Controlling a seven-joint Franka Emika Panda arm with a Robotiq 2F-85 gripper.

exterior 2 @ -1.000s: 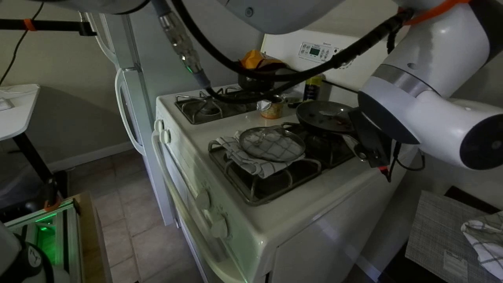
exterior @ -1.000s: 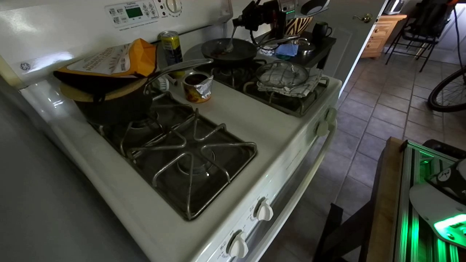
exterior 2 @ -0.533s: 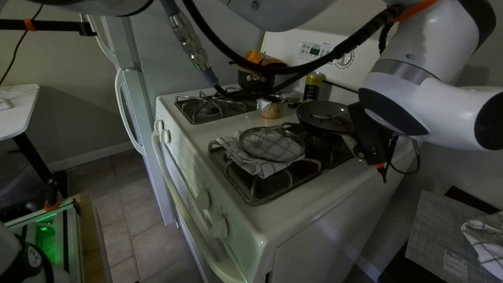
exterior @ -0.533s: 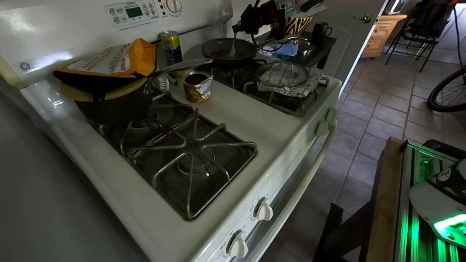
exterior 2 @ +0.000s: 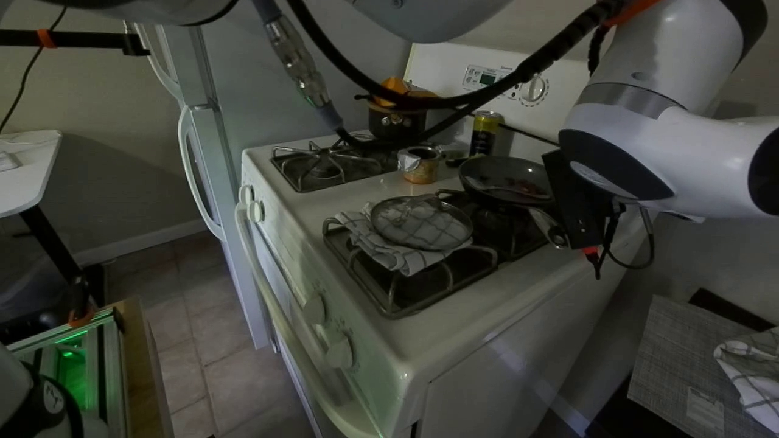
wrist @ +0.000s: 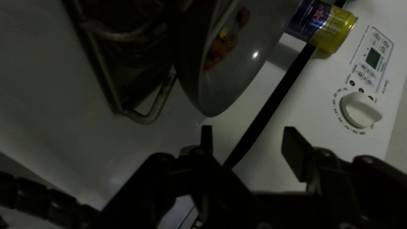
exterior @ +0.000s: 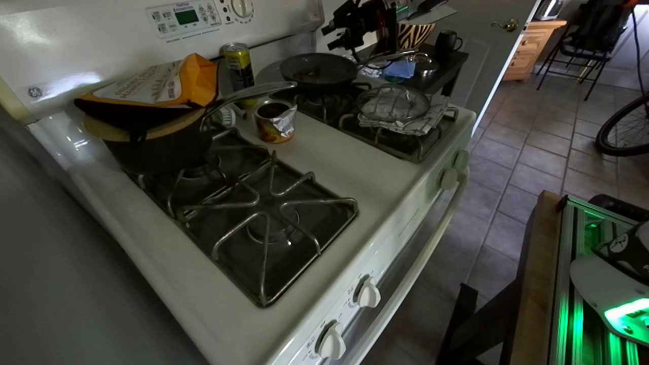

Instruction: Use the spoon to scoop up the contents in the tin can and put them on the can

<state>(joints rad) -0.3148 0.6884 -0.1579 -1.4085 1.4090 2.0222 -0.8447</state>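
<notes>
The tin can (exterior: 273,133) stands on the stovetop between the burners, its foil lid peeled back; the inside is dark. It also shows in an exterior view as an orange-brown can (exterior 2: 421,174). The spoon (exterior 2: 508,190) lies in the black frying pan (exterior 2: 487,169), beside reddish contents (wrist: 219,47). In the wrist view the frying pan (wrist: 235,86) is beyond the fingertips. My gripper (wrist: 248,132) stands open with nothing between its fingers. In an exterior view the gripper (exterior: 328,39) hangs above the pan; elsewhere the arm hides its fingers.
A glass lid on a checked cloth (exterior: 393,106) rests on the front burner. A pot (exterior: 157,147) topped with an orange bag (exterior: 197,76) stands at the back. Near the back panel is a yellow drink can (exterior: 237,66). The pan's handle (exterior: 390,57) points towards a side table.
My gripper has gone from shut on the spoon to open. The spoon, upright in the grip before, now lies down in the pan. The arm has shifted slightly.
</notes>
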